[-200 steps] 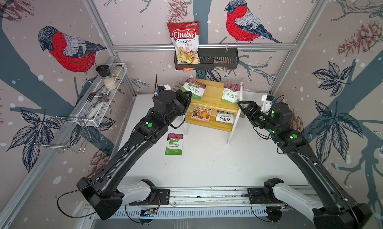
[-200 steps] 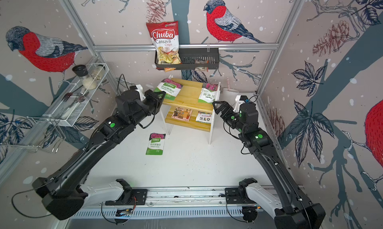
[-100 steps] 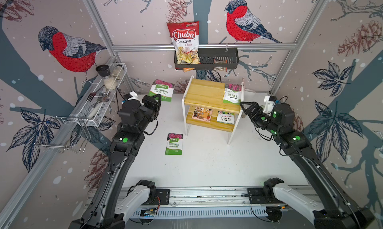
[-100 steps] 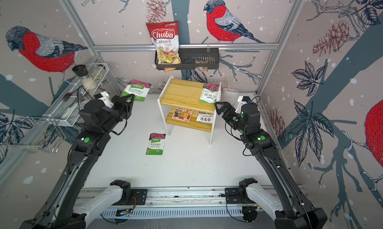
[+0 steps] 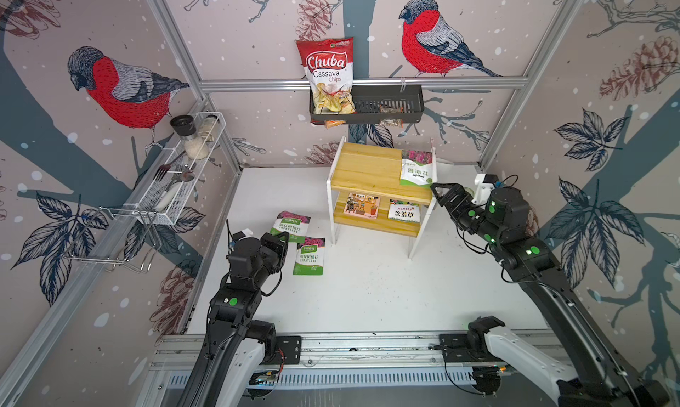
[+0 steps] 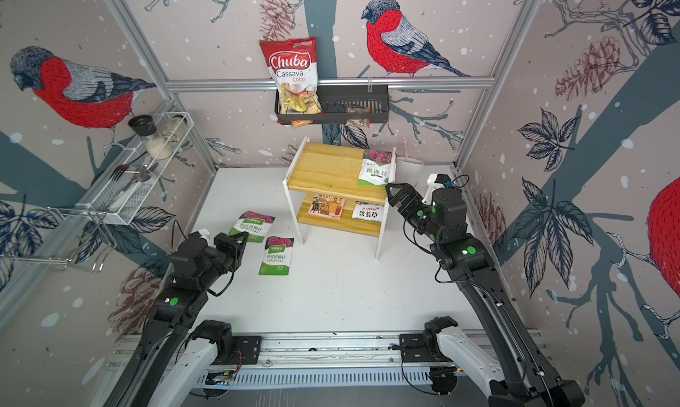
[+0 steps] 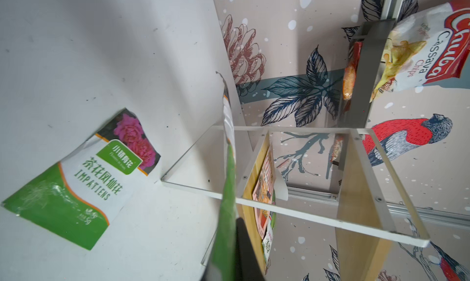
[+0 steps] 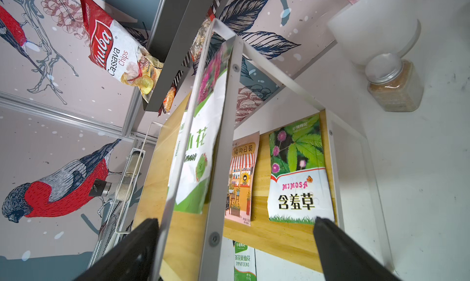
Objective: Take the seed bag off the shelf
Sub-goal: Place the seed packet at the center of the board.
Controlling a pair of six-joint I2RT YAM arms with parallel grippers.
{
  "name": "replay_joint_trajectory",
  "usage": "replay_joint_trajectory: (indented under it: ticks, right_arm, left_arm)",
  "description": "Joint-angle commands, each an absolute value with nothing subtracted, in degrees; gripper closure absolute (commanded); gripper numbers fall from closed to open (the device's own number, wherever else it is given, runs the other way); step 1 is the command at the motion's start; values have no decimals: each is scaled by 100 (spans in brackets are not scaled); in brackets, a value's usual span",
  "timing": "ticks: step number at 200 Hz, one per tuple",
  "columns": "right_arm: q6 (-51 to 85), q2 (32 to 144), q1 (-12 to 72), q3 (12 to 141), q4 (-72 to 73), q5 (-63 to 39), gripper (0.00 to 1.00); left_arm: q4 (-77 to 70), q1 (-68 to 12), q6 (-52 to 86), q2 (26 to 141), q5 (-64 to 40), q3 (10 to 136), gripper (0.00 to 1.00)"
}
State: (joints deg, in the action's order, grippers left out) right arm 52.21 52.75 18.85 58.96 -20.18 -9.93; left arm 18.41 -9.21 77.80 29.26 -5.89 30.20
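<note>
We see bare tabletop before the shelf; its white side panel blocks the right gripper.

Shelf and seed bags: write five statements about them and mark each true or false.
1. The left gripper is shut on a seed bag. True.
2. The shelf has two bags on its top board. False: a lone bag lies at its right end.
3. The right gripper is open. True.
4. The lower board is bare. False: a packet and a Mimosa bag lie there.
5. An Impatiens bag lies flat on the table. True.
</note>
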Motion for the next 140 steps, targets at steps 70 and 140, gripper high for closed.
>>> replay_joint_trajectory:
  ticks: [70,140]
  right_arm:
    - [4992,5403,1872,6105,-2856,-848,0]
    - [4931,5400,1872,6073,-2918,-892,0]
  left_arm:
    - [2071,-861,7865,2781,141,1890,100]
    - [2197,-521,7791,3083,353,1598,100]
